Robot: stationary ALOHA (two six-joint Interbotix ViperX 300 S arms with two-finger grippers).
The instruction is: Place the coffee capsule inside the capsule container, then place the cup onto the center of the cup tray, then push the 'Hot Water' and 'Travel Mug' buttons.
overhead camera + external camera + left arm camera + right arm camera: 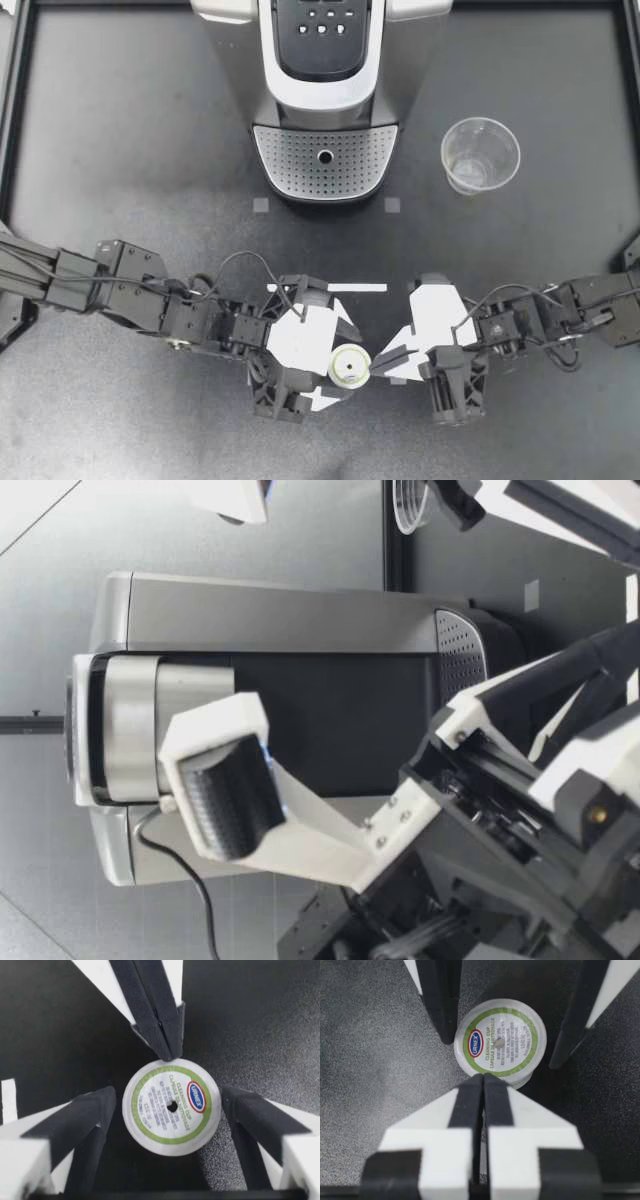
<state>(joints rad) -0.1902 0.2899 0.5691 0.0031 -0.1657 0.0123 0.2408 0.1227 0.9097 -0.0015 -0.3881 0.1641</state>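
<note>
Jaws of left gripper (pixel 338 365) flank coffee capsule (pixel 351 368), its body mostly hidden.

- Right pincer (pixel 483 1080) with both fingers pressed flat together, nothing between them, tips aimed at the coffee capsule (pixel 500 1035).
- Capsule upright on the dark speckled worktop (pixel 370 1060), white foil lid with a green ring facing up, a small hole at its middle.
- Right pincer's tips at the capsule's near rim; contact impossible to tell.
- Left pincer (pixel 502 1055) reaching in from the far side, dark fingers (pixel 440 1005) spread apart, one on each side of the capsule, just beside its rim.
</note>
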